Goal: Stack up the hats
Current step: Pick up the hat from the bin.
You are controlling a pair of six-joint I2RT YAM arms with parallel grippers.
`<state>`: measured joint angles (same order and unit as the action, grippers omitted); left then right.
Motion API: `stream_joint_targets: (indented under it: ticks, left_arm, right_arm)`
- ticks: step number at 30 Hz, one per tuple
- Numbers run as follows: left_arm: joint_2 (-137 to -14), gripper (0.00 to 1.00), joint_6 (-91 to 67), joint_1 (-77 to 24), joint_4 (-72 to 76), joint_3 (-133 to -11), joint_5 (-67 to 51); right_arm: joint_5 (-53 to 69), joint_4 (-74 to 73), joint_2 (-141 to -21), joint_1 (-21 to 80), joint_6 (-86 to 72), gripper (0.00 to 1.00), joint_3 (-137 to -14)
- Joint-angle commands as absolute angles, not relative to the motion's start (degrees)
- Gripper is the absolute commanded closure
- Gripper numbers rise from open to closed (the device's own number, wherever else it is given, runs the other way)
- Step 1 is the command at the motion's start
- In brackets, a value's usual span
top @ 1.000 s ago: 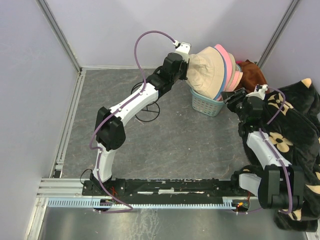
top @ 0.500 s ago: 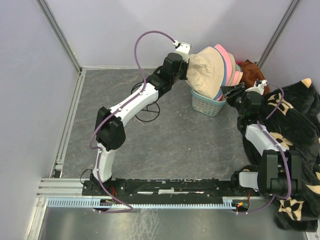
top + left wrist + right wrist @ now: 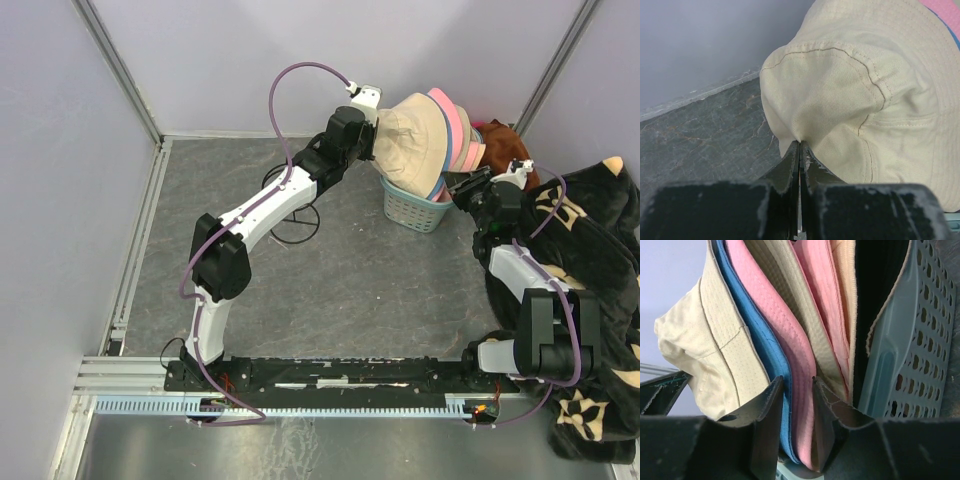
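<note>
My left gripper (image 3: 800, 146) is clenched on the beige hat (image 3: 850, 95) by its crown above the teal basket (image 3: 910, 365), my right gripper (image 3: 792, 390) straddles brims of the stacked hats (image 3: 772, 315) just over that basket's rim, grip unclear, so I'd squeeze evenly

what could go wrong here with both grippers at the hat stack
1. The left gripper is shut on only a small fold of the beige hat at its crown; that fabric could slip out under a pull.
2. The right gripper has its jaws around the blue brim and a pink brim together, so it may catch several layers rather than one hat.
3. The stack leans out of the teal basket; a tug might tip the basket or spill hats.
</note>
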<state>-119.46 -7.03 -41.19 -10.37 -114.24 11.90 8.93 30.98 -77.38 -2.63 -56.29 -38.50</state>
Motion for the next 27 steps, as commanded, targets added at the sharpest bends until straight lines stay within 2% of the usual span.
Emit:
stream_joint_targets:
  ticks: [1,10,16,20,27]
  left_arm:
    - [-117.0,0.97,-7.3,-41.1,-7.9,-114.3,11.2]
    - [-117.1,0.97,-7.4,-41.1,-7.9,-114.3,11.0]
    - [-117.1,0.97,-7.5,-41.1,-7.7,-114.4,10.9]
    - [-116.5,0.97,-7.6,-41.1,-7.6,-114.4,10.8]
    - [-114.8,0.97,-8.2,-41.1,-7.3,-114.9,9.9]
  right_arm:
    - [10.0,32.2,-77.9,-2.5,-56.9,0.63,-38.0]
    - [10.9,33.8,-79.1,-2.5,-58.1,0.67,-38.2]
    - [11.7,33.9,-79.9,-2.5,-58.4,0.83,-38.7]
    - [11.8,33.4,-79.7,-2.5,-58.1,0.98,-38.7]
    - [11.6,30.9,-78.9,-2.5,-57.5,0.99,-39.5]
